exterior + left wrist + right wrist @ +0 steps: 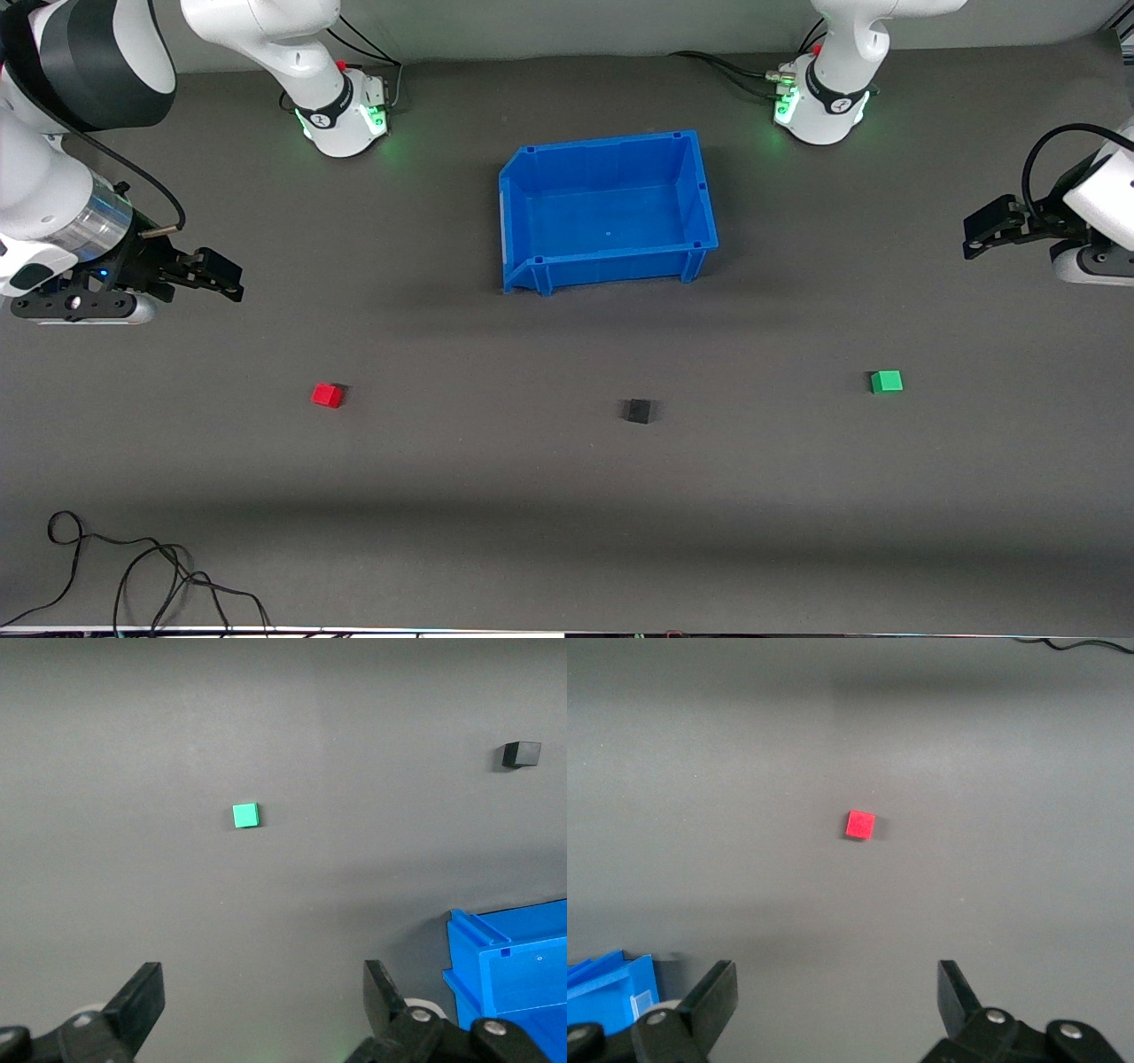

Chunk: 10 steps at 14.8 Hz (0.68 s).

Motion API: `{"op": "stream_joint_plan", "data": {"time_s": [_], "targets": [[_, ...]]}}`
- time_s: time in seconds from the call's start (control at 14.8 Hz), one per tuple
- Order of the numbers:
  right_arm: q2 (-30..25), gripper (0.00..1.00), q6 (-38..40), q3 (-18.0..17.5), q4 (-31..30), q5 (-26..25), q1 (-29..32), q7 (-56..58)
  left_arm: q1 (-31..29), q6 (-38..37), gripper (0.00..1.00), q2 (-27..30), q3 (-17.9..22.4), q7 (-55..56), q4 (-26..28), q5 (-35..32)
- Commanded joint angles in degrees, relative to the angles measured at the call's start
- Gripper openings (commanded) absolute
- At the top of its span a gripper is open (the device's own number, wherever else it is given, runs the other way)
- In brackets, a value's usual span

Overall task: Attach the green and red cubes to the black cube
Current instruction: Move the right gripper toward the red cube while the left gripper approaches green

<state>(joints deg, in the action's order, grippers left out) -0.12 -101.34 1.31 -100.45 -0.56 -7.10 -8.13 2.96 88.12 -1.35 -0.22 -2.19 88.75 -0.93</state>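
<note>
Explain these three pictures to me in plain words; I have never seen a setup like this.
These are two white robot arms at a dark table, each ending in a black two-finger gripper. The wide picture looks down from a high camera facing the robots. The other two come from cameras on the arms' wrists, looking past their own fingers.

On the table lie a red cube toward the right arm's end, a black cube in the middle and a green cube toward the left arm's end. A blue bin sits farther from the front camera than the cubes. A loose black cable lies at the near edge.

The left gripper and the right gripper both wait at their ends with jaws open, holding nothing.
</note>
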Motion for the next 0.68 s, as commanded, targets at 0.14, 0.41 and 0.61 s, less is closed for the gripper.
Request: {"op": "stream_joint_plan", "data": {"time_s": [0.14,0.41,0.61], "targets": [[-0.58,1.0,-0.61,-0.26,-0.27,-0.76,0.06,-1.36,0.38,-0.06,1.0,1.35,0.48,-0.01,0.98,0.4],[-0.49,1.0,-0.7,-0.26,-0.27,-0.76,0.06,-1.36,0.56,0.39,1.0,0.82,0.31,-0.01,0.9,0.4],[-0.49,1.0,-0.61,-0.17,-0.27,-0.67,0.06,-1.36,0.47,-0.58,1.0,1.25,0.39,-0.01,0.98,0.31]]}}
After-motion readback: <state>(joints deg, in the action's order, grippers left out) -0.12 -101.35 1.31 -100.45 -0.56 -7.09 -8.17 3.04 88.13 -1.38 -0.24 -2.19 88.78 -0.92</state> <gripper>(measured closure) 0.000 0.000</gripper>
